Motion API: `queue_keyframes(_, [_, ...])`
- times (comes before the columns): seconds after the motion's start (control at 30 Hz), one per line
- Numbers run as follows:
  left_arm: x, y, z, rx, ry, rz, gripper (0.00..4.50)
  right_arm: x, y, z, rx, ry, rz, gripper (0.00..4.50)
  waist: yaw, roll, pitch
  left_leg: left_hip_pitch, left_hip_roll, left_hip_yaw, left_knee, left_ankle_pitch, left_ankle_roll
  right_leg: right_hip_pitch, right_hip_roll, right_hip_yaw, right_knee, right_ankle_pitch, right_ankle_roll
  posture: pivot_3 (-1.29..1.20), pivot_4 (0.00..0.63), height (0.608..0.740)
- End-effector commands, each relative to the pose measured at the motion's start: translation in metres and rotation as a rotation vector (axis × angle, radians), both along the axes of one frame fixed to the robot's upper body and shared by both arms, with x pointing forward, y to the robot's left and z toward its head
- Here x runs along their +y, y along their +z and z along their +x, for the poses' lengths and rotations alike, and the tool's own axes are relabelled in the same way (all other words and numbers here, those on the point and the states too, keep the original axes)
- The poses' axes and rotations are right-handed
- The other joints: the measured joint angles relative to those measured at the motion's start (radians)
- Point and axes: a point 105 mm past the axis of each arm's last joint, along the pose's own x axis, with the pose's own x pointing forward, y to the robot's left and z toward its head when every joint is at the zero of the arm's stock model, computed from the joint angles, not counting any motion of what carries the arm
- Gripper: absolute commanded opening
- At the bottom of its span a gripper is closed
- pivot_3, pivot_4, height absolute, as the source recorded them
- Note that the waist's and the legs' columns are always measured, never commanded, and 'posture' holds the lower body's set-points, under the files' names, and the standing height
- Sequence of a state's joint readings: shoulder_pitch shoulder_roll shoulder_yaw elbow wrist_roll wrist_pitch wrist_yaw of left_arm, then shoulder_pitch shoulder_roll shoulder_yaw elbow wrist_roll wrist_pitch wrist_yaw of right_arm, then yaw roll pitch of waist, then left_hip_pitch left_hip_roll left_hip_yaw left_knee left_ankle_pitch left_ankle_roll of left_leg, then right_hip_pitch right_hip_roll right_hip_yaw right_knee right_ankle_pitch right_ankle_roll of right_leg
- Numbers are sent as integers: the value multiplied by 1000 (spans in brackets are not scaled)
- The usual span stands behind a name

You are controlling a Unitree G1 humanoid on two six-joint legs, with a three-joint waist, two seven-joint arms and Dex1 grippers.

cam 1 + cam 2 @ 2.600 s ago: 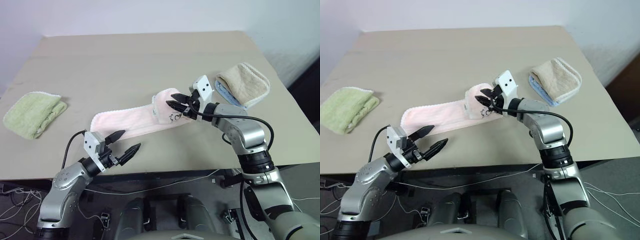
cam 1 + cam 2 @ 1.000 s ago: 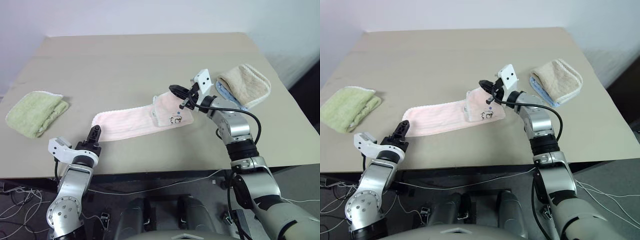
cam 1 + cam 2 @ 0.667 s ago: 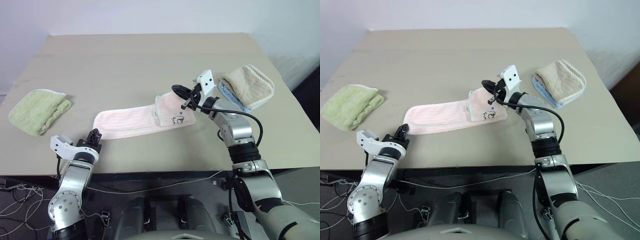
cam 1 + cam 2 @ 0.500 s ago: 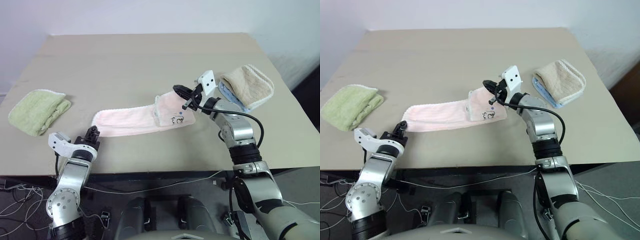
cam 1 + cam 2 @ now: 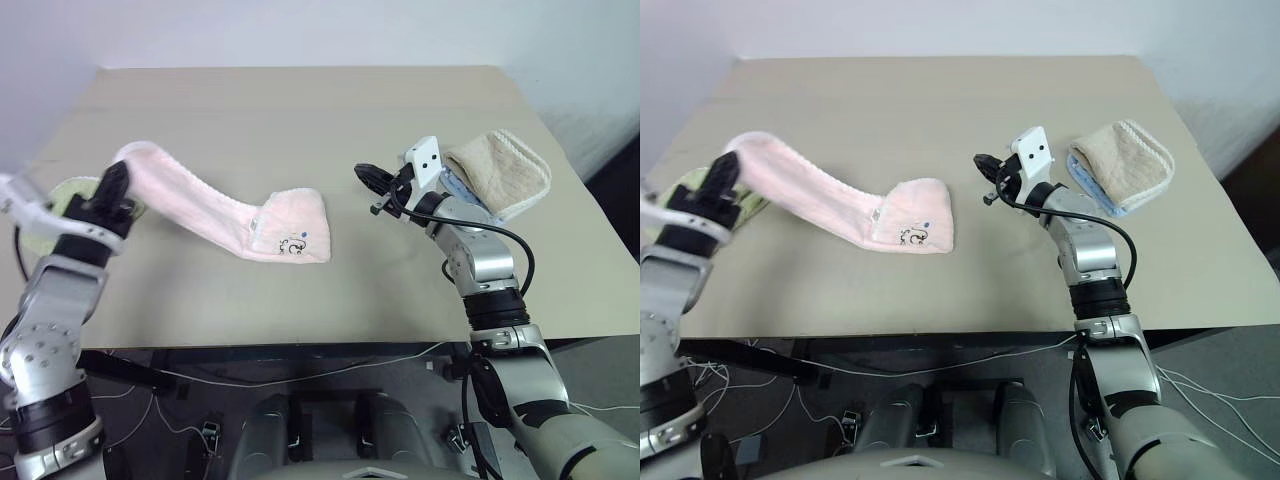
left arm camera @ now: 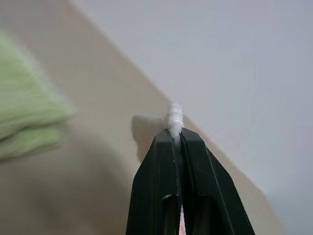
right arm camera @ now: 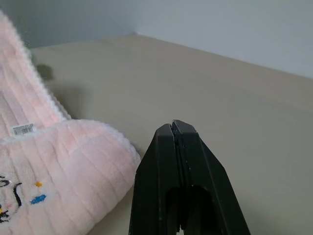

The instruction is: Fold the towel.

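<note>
The towel (image 5: 215, 218), long and pale pink with white edging, hangs by its left end from my left gripper (image 5: 116, 175), which is shut on it above the table's left side. From there it slopes down to a folded end with a small dark mark (image 5: 293, 245) resting on the table. In the left wrist view the fingers (image 6: 166, 166) pinch the white edging (image 6: 174, 117). My right gripper (image 5: 362, 172) is shut and holds nothing. It hovers to the right of the towel's folded end (image 7: 58, 171), apart from it.
A light green towel (image 5: 62, 192) lies at the left edge, partly behind my left gripper. At the right edge a beige towel (image 5: 500, 170) sits on a blue cloth. The tan table (image 5: 300, 110) stretches away behind the towel.
My left gripper shut on the towel's left end and lifted it up and to the left. The towel slid left, away from my right gripper, which has stayed in place.
</note>
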State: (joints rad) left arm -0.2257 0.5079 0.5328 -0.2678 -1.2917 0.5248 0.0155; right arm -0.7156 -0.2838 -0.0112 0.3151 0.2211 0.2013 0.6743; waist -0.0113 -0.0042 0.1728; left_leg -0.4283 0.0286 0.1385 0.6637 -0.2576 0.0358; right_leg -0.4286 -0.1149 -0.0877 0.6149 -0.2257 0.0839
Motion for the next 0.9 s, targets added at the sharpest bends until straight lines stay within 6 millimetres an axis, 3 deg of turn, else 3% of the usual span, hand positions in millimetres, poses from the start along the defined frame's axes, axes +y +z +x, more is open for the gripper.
queue_keyframes(0.03, [-66,21,3,-97,-242,208,16,-6,19,-1,-65,-15,32,0,-2,0,0,0,0,0,0,0,0,0,0,0,0,0,0,0,150,740])
queue_keyframes(0.1, [-126,19,7,-133,-434,322,16,-9,18,-1,-65,-30,35,0,-6,0,1,0,0,1,-1,0,0,0,0,1,0,0,1,0,150,740])
queue_keyframes(0.17, [-164,11,7,-148,-552,405,16,-11,18,-1,-67,-42,38,0,4,0,1,0,1,0,-2,3,0,0,2,-1,0,0,1,0,150,740])
queue_keyframes(0.37, [-226,-29,3,-162,-739,656,16,-18,17,-4,-70,-72,40,0,-9,1,2,0,2,2,-3,4,0,-2,4,1,-1,0,1,0,150,740])
queue_keyframes(0.5, [-238,-53,12,-63,-758,705,16,-23,17,-7,-71,-91,39,0,-5,1,2,0,3,1,-3,5,-2,-2,5,1,0,0,1,0,150,740])
queue_keyframes(0.67, [-234,-67,16,-9,-737,739,16,-26,16,-9,-67,-102,39,0,-5,1,2,0,3,1,-2,5,-1,-2,5,1,0,0,1,0,150,740])
queue_keyframes(0.8, [-225,-69,21,18,-701,709,1024,-23,14,-10,-62,-97,33,0,-3,0,2,0,3,1,-2,5,-1,-2,4,1,0,0,1,0,150,740])
queue_keyframes(0.9, [-221,-66,20,13,-697,656,2110,-19,13,-9,-60,-88,30,0,-3,0,2,0,3,1,-2,4,-1,-2,4,1,0,0,1,0,150,740])
